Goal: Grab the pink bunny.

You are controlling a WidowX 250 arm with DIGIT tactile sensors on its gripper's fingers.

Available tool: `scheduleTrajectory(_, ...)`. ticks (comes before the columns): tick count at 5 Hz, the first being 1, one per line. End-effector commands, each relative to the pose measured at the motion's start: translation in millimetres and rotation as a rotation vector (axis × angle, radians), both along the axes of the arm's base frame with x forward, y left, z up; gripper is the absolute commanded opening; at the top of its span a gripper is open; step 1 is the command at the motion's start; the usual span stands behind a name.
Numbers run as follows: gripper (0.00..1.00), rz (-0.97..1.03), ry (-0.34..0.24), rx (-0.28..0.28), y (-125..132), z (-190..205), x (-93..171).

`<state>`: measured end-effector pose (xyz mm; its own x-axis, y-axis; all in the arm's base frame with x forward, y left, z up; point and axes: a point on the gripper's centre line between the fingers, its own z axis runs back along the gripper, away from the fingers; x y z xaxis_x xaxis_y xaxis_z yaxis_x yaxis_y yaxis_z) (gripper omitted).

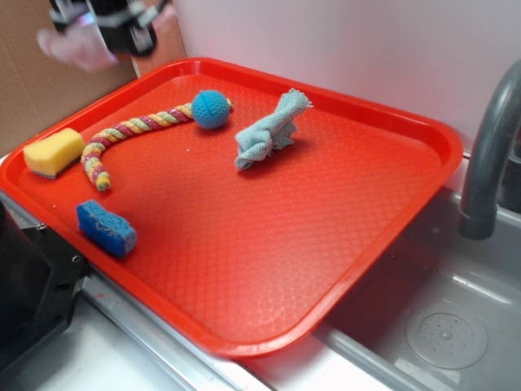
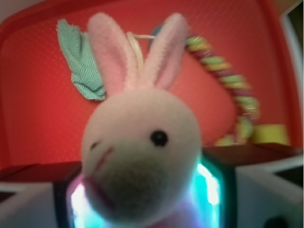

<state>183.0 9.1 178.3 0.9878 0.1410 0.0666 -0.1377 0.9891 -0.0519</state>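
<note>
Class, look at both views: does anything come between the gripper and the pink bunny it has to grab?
Nothing visible does. In the wrist view the pink bunny fills the frame right at the gripper, apparently already held above the red tray. The teal cloth and rope ball toy lie below on the tray.

- The gripper is black and blocky, blurred at the top left of the exterior view.
- From the wrist view, its fingers show dark edges and glowing teal-white inner faces.
</note>
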Motion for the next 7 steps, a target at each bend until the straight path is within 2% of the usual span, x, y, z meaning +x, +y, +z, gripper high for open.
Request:
scheduleTrajectory(1,0.0,-0.083,-0.092,0.028,4.3,52.4,2.9)
scheduleTrajectory(2,0.0,-0.225,-0.132,0.052,3.7,38.0,-7.5)
scheduleTrajectory(3,0.0,-0.3,-0.12,0.089,1.3,19.7,-8.0)
scheduleTrajectory(4,0.0,-0.316,-0.099,0.085,-0.5,14.0,-1.2)
scheduleTrajectory(5,0.0,-0.299,-0.02,0.08,2.7,-6.3,8.5)
scheduleTrajectory(6,0.0,-0.273,0.067,0.102,0.1,-30.5,17.0)
scheduleTrajectory(7,0.0,-0.248,0.053,0.104,-0.2,-30.9,19.6)
